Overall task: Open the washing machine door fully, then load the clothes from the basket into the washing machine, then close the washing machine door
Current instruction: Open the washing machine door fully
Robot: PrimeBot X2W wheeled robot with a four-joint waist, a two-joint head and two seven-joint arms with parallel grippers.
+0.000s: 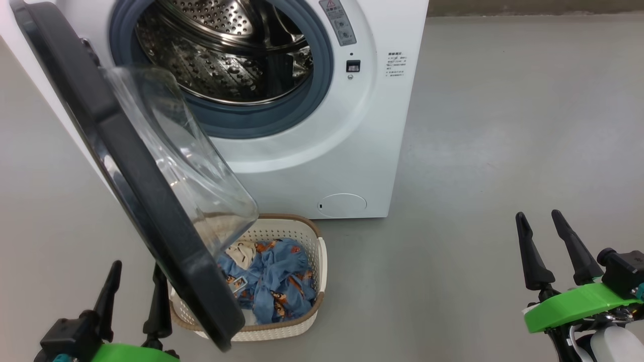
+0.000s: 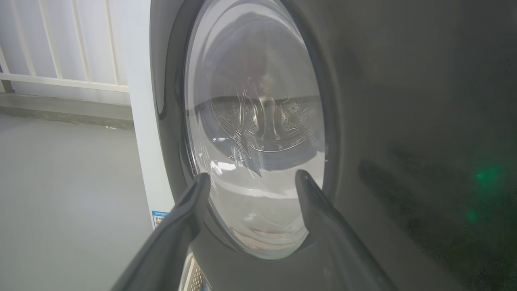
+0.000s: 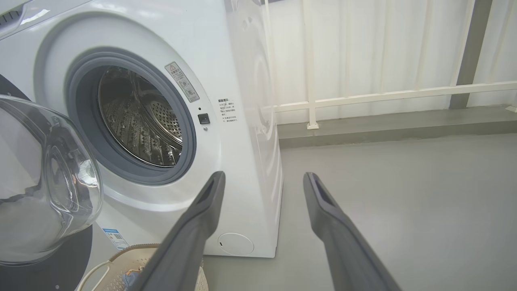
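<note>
**Door swung open, clothes in the basket, both grippers empty**

The washing machine (image 1: 322, 151) stands on the grey floor (image 1: 478, 151) with its front towards the robot. The washing machine door (image 1: 126, 171) is swung out to the left side of the opening. Its clear domed window (image 1: 186, 166) bulges towards the machine. The steel drum (image 1: 221, 50) and the grey gasket (image 1: 266, 120) are exposed, and the round white cap (image 1: 342, 204) shows low on the front panel.

The basket (image 1: 282, 329) sits on the floor just in front of the machine's lower edge, below the opening. The door's lower edge hangs over its left part. The clothes (image 1: 276, 281) lie bunched inside it, blue with orange-brown figures, with a cream patch at the upper left of the heap.

The left gripper (image 1: 137, 265) is at the door's outer face with its fingers spread wide and nothing between them. In the left wrist view they frame the lower part of the window. Whether a finger touches the door I cannot tell.

The right gripper (image 1: 537, 214) is also spread wide and empty. It hangs over bare floor to the right of the machine, well apart from the basket.
</note>
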